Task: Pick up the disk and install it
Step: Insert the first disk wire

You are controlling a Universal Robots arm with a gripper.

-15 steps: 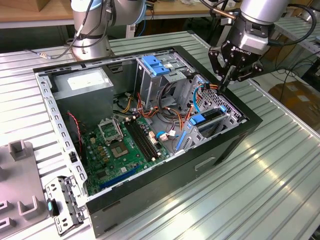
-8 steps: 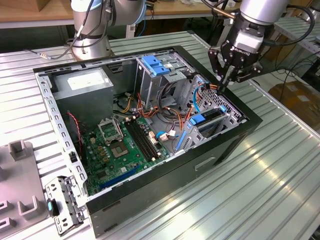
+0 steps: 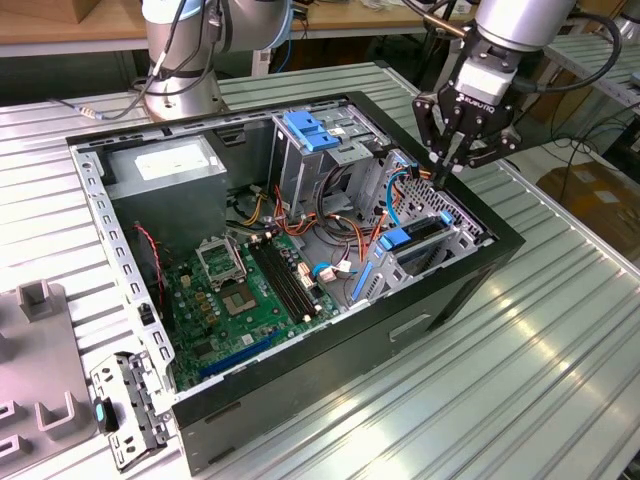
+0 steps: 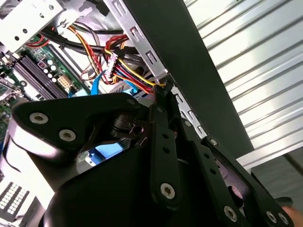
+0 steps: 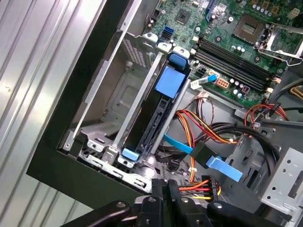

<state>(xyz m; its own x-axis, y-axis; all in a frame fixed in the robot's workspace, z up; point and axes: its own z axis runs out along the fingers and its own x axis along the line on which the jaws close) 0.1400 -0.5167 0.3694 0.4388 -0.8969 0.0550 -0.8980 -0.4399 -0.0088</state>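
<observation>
**Disk in cage, gripper above**

Open computer case (image 3: 330, 400) nearest. Disk (image 3: 412, 238) stands on edge in 1 slot of the drive cage (image 3: 462, 222) (blue rail up). Just beyond, gripper (image 3: 447, 168) hangs above the cage, fingers nearly closed, clear of the disk.

One short line of white lettering, a maker's mark, stands on the black housing of the gripper (image 3: 447, 168) in the exterior view. A white paper label (image 3: 166, 161) lies on top of the grey metal power-supply box (image 3: 118, 181), its print too small to read. The green circuit board (image 5: 222, 33) carries fine white markings in the first wrist view, none legible.
</observation>
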